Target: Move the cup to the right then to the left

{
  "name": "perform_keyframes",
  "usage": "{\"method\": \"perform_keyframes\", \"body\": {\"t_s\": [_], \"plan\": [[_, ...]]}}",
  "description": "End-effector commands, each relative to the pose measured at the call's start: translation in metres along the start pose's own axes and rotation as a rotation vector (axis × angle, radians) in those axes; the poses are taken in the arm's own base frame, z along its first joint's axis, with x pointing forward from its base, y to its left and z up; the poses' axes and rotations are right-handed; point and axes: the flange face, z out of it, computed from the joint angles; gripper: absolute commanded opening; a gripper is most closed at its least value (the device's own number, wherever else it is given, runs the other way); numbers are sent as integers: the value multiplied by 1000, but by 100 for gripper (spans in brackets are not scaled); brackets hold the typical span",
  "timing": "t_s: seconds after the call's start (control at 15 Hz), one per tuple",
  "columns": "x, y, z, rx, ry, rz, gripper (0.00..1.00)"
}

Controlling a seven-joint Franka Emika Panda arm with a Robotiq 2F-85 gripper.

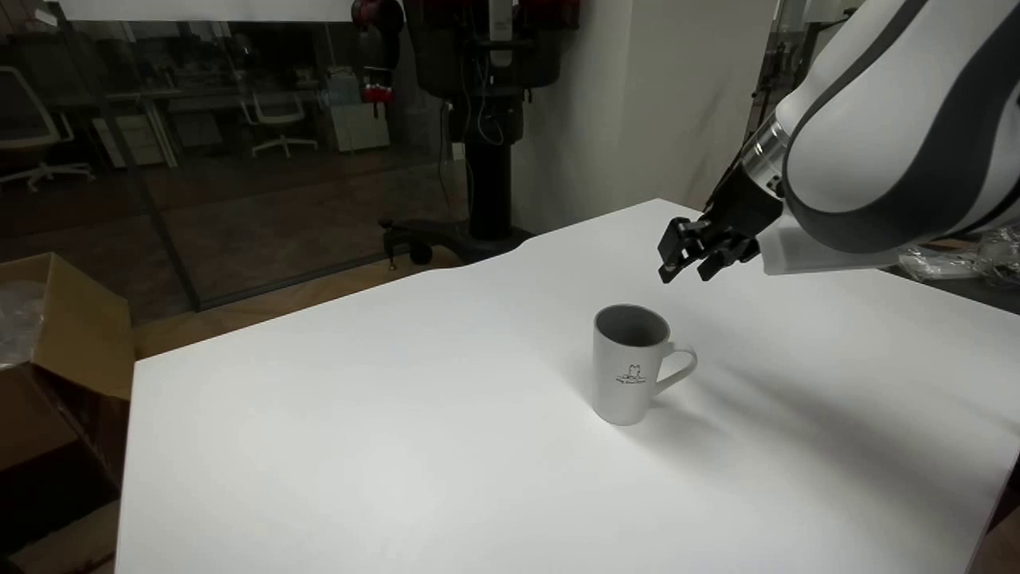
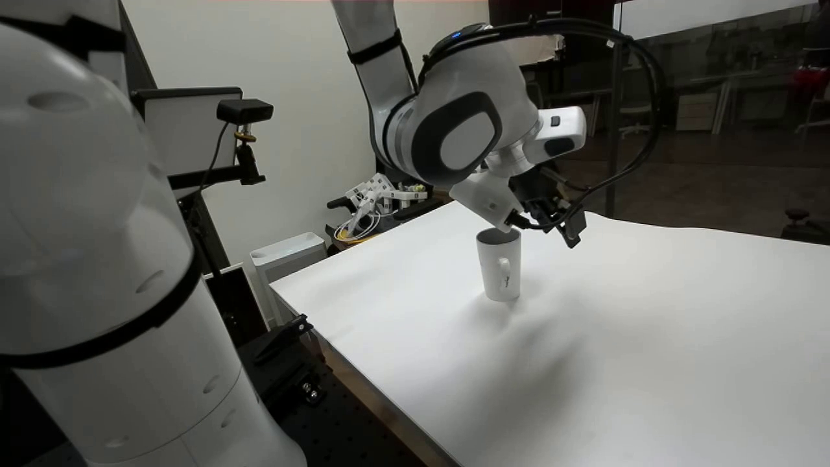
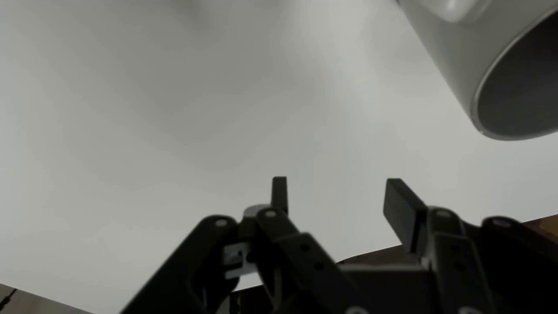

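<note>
Cup (image 1: pixel 627 368) stands upright on the white table (image 1: pixel 358 446), dark inside, with a small print (image 1: pixel 632 375) beside its loop handle (image 1: pixel 687 367) in an exterior view. The gripper (image 3: pixel 336 189) hangs above the table, near the cup but apart from it, released: its 2 black fingers (image 3: pixel 403 213) stand spread, with bare table showing between their tips. In the wrist view the cup fills the upper right corner, cut off at the border. Exterior views also show a cardboard box (image 1: pixel 84 327) beyond the table's edge and a small black camera (image 2: pixel 245 111) on a mount (image 2: pixel 246 159).
</note>
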Motion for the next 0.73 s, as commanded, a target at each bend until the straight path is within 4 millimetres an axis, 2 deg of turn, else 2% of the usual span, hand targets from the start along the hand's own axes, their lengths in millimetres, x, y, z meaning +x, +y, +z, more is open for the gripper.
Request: {"method": "perform_keyframes", "body": {"t_s": [0.0, 0.13, 0.2, 0.27, 0.33, 0.67], "plan": [[-1, 1, -4, 1, 20, 6, 92], [-1, 3, -6, -8, 28, 15, 99], [-2, 3, -8, -7, 28, 20, 100], [-1, 5, -1, -6, 12, 7, 93], [-2, 5, -1, -7, 12, 9, 100], [-2, 5, -2, -7, 13, 9, 100]]}}
